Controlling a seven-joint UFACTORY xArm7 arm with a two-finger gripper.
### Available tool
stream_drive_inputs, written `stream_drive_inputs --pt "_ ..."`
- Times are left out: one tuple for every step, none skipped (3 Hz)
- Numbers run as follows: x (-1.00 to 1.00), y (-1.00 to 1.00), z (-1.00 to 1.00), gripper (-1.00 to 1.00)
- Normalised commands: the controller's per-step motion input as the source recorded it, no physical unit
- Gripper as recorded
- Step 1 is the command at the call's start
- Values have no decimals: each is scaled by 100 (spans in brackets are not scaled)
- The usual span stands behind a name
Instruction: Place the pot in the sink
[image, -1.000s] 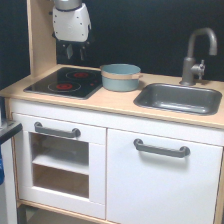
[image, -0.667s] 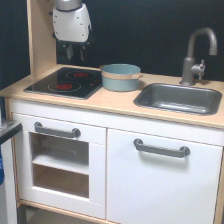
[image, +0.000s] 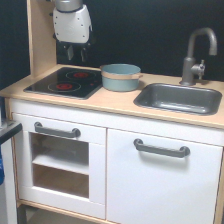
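The gripper (image: 73, 52) hangs above the black stove top (image: 65, 82) at the exterior view's left, its dark fingers pointing down with a small gap between them and nothing held. Right of the stove, the pot (image: 120, 77) sits upright on the wooden counter (image: 110, 104), apart from the gripper. Further right lies the sink (image: 179, 98), with the faucet (image: 198, 54) behind it.

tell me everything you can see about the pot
The pot is round, shallow and light blue-grey, with a tan band just below its rim and a small handle poking out on the exterior view's right. It looks like painted toy metal. It stands upright on the wooden counter, at the edge of the black hob, apart from the sink. Nothing grips it; the gripper hangs above the hob.
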Motion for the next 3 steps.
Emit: stream_drive_inputs --pt "11 -13 -9 100" --pt "10 -16 -7 100" --pt "10 -16 -10 100"
